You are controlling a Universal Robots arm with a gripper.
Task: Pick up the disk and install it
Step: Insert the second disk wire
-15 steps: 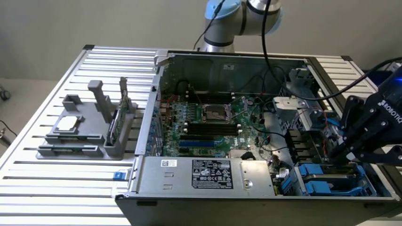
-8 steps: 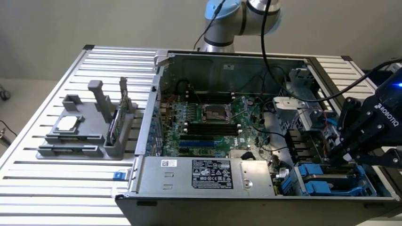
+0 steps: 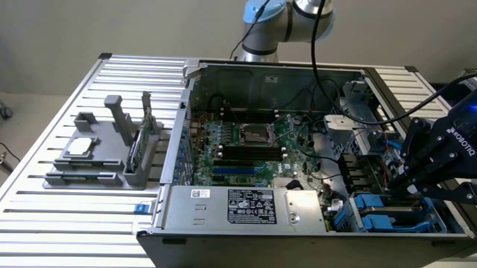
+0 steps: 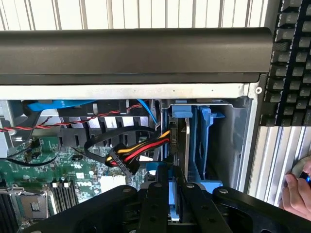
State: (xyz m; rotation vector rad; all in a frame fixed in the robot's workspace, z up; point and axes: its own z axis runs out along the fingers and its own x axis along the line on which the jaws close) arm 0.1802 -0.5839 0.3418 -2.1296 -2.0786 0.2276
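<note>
Disk carrier [image 4: 171, 191]: blue.
Pincer [image 4: 171, 213]: black.
Motherboard [image 3: 249, 142]: green.
Table [image 3: 75, 223]: silver, ribbed.
Power cable [image 4: 141, 148]: red, yellow, black wires.
Keyboard [image 4: 291, 58]: black.

A: Where is the hand [image 3: 414, 187]?
B: Low at the exterior view's right, black, reaching into the open computer case [image 3: 272, 75] by the blue drive carriers [image 3: 380, 215].
A: And the rest of the case?
B: A green motherboard [image 3: 246, 148] in the middle, a grey power supply [image 3: 242, 207] along the near edge.
A: Outside it?
B: A grey fixture [image 3: 100, 153] with a small chip [image 3: 80, 146] stands on the slatted tabletop [image 3: 67, 218].
</note>
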